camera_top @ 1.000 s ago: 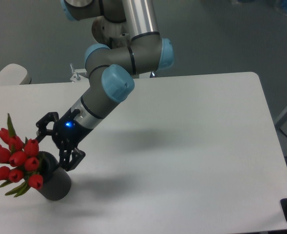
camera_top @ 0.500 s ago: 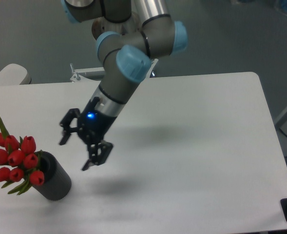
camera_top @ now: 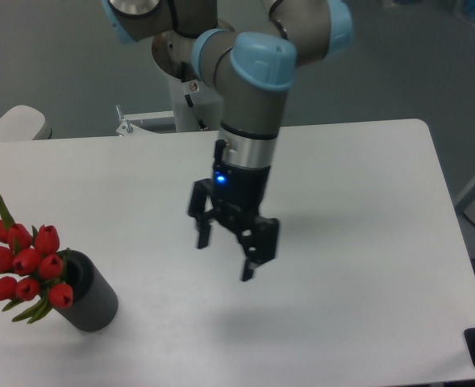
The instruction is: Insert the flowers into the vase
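Nearest me, at the front left corner of the white counter (camera_top: 366, 242), the dark grey vase (camera_top: 92, 300) stands upright with the red tulips (camera_top: 23, 262) spilling out of its mouth over the counter's edge. Their stems seem to sit inside the hole, so the flowers look placed already, though loosely. I'd judge the bunch light and soft, the buds easy to crush; the stems just below the heads are the spot to take hold, not the blooms. The vase looks heavier and stiff. Further back, towards mid-counter, the gripper (camera_top: 227, 254) hangs pointing down, jaws spread apart and holding nothing, well apart from the vase and to its right. Behind it rises the arm (camera_top: 249, 105).
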Robot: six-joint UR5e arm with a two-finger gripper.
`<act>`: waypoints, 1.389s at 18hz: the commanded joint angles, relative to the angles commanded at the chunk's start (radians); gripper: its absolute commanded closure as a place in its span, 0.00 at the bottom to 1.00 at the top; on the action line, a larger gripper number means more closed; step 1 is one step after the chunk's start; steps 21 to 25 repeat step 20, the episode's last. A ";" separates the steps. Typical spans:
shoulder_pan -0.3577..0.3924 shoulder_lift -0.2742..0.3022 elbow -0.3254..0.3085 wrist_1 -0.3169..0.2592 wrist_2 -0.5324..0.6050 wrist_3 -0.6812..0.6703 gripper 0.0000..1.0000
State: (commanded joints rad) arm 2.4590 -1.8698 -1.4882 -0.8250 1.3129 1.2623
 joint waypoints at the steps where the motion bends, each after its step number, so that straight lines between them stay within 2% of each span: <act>1: 0.000 -0.006 0.025 -0.035 0.009 0.023 0.00; 7: 0.018 -0.038 0.157 -0.250 0.040 0.176 0.00; 13: 0.038 -0.051 0.224 -0.377 0.040 0.265 0.00; 25: 0.038 -0.052 0.230 -0.384 0.049 0.273 0.00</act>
